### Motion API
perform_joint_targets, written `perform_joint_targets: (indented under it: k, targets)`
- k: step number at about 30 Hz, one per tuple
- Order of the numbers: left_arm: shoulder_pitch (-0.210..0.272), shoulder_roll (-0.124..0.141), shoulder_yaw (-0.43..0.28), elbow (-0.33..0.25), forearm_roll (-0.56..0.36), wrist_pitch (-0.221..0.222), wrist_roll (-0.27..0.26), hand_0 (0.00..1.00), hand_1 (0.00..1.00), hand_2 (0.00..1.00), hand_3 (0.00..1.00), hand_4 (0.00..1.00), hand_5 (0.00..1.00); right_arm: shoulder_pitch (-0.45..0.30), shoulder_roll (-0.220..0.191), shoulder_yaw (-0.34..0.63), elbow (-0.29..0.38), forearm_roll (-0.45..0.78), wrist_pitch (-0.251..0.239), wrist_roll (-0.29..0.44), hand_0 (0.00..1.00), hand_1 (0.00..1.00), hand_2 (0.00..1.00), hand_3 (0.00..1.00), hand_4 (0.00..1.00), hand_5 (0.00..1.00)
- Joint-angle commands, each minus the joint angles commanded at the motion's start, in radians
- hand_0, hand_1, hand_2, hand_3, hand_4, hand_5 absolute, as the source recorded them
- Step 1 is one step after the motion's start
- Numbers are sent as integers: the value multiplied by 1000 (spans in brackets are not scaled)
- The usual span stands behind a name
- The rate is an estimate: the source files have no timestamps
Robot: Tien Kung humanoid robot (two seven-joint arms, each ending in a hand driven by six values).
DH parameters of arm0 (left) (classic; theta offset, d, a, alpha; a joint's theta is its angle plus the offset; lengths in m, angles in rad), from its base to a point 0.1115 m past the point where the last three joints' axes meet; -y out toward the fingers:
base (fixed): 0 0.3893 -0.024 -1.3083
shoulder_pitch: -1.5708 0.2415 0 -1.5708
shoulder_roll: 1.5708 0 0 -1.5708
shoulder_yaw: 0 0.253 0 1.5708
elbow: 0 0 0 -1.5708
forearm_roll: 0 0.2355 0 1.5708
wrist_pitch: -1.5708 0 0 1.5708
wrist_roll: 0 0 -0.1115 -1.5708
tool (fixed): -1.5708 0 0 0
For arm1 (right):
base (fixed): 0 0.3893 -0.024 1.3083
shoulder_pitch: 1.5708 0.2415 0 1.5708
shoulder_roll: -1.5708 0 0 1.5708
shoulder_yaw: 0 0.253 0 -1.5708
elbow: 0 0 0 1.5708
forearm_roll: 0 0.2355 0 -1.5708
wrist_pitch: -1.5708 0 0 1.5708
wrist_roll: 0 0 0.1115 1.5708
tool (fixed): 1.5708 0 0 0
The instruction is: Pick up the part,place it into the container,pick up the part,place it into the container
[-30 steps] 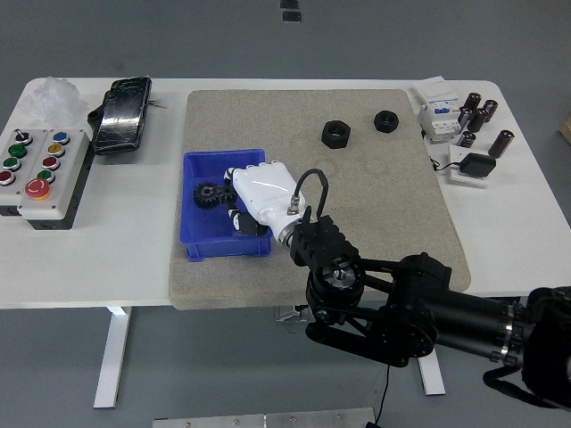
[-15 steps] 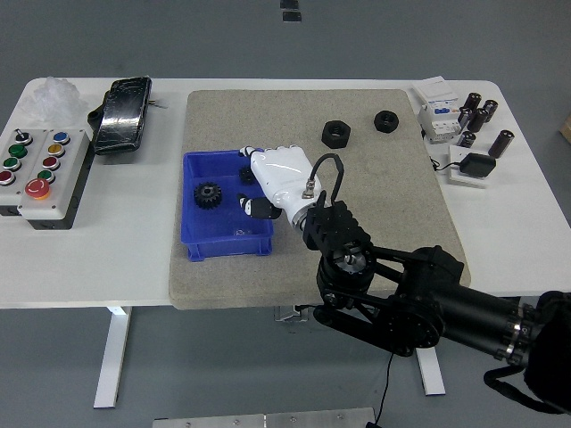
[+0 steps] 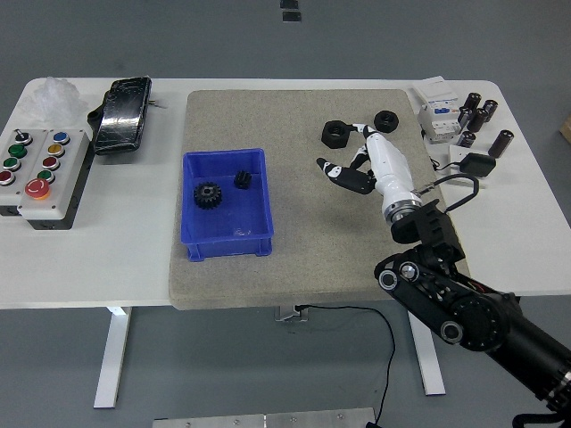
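Blue bin (image 3: 191, 234): 2 gears (image 3: 207, 193); seemingly 2 nuts (image 3: 336, 133) outside.

A lab or workshop test bench: white table (image 3: 134, 259) on grey floor, button control box (image 3: 40, 174), circuit breaker (image 3: 437, 116) and capacitors (image 3: 477, 114) at the far right, grey work mat (image 3: 357, 241), blue parts bin (image 3: 259, 205).

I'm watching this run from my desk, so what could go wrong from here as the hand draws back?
The right hand is open beside the larger black nut; spread fingers could knock it away if the hand dips as it draws back. The smaller nut lies near the electrical parts, so a low swing might bump them.
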State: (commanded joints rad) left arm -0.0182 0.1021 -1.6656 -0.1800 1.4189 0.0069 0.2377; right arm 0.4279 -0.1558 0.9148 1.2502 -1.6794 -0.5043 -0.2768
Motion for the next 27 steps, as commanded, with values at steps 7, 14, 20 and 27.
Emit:
perform_joint_targets:
  k: [7, 14, 20, 27]
  targets:
    - [5, 7, -8, 0, 10, -1, -1, 614, 545, 555, 614, 606, 345, -215, -26, 272, 137, 273, 72, 273, 545, 714, 747, 787, 897, 528]
    - [-5, 14, -8, 0, 23, -5, -4, 614, 545, 554, 614, 606, 346, -348, -17, 485, 179, 535, 132, 505, 615, 727, 760, 773, 897, 570]
    - [-17, 24, 1, 0, 24, -9, -9, 614, 545, 555, 614, 604, 345, -369, -17, 607, 209, 698, 139, 627, 632, 713, 756, 749, 896, 588]
    - [-11, 34, -7, 0, 34, -8, -5, 613, 545, 555, 614, 605, 348, -378, -13, 650, 219, 767, 139, 655, 634, 707, 745, 736, 893, 593]
